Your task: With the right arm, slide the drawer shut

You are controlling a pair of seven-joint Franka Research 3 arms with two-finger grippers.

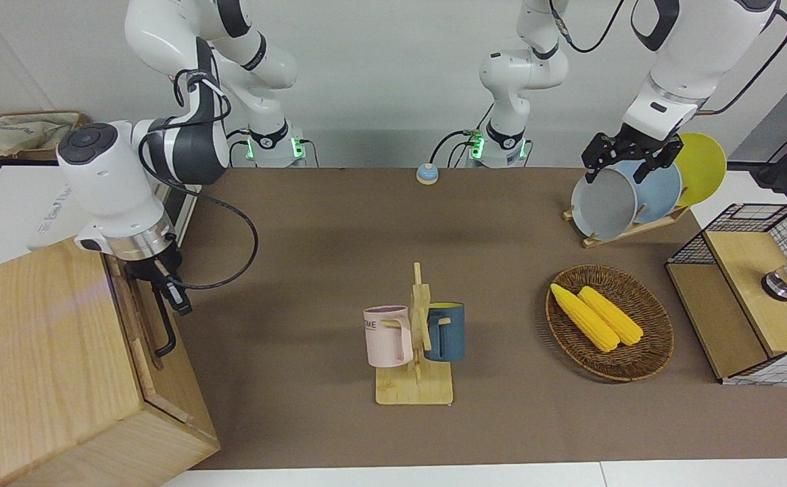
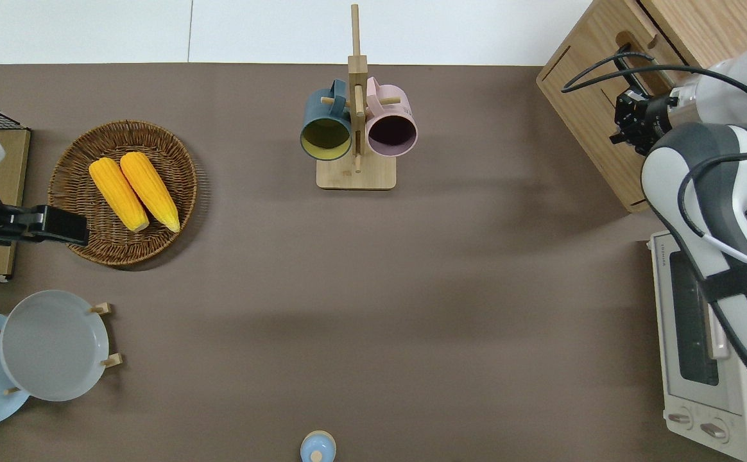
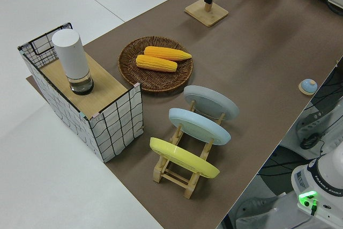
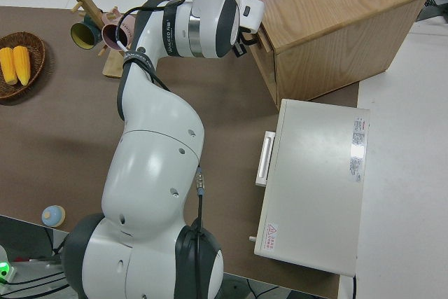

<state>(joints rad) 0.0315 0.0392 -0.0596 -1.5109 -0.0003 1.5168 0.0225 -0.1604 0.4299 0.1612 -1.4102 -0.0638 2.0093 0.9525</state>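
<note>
The big light-wood cabinet (image 1: 35,365) stands at the right arm's end of the table. Its drawer (image 1: 138,318) has a black loop handle (image 1: 165,328) on its front. The drawer front lies close to the cabinet's face, and I cannot tell whether a gap is left. My right gripper (image 1: 172,292) is right at the drawer front, just beside the handle's upper end. In the overhead view the right gripper (image 2: 627,119) points at the drawer front (image 2: 588,102). In the right side view the wrist hides the fingers against the cabinet (image 4: 329,19). The left arm is parked, with its gripper (image 1: 627,159) open.
A white toaster oven (image 2: 701,359) stands beside the cabinet, nearer to the robots. Mid-table are a wooden mug rack (image 1: 415,338) with two mugs and a small bell (image 1: 427,174). Toward the left arm's end are a wicker basket (image 1: 657,338) of corn, a plate rack (image 1: 627,196) and a wire-mesh box (image 1: 752,291).
</note>
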